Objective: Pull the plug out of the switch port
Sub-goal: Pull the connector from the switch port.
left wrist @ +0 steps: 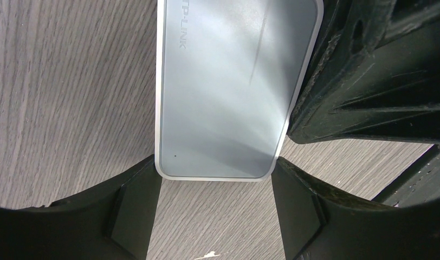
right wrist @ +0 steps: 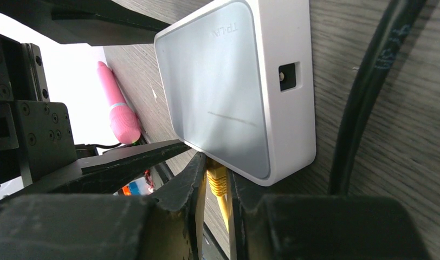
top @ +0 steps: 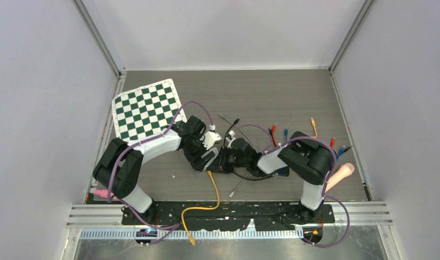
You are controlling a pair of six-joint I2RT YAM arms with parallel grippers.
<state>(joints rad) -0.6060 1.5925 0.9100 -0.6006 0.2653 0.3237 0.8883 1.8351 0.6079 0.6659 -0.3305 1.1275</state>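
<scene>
The switch (left wrist: 223, 86) is a flat silver-grey box lying on the wood table. My left gripper (left wrist: 215, 179) is shut on its near end, one finger pressed against each corner. In the right wrist view, the yellow plug (right wrist: 218, 181) sits in the port on the switch's (right wrist: 223, 92) lower edge. My right gripper (right wrist: 217, 187) is shut on the plug, which is squeezed between both fingers. Its yellow cable (top: 215, 189) runs toward the table's near edge. From above, the left gripper (top: 207, 158) and right gripper (top: 228, 160) meet at mid-table and cover the switch.
A green-and-white chessboard (top: 147, 108) lies at the back left. Loose cables with coloured plugs (top: 285, 132) are scattered behind the right arm. A thick black cable (right wrist: 364, 92) lies beside the switch. A pink handle (top: 340, 176) rests at the left edge.
</scene>
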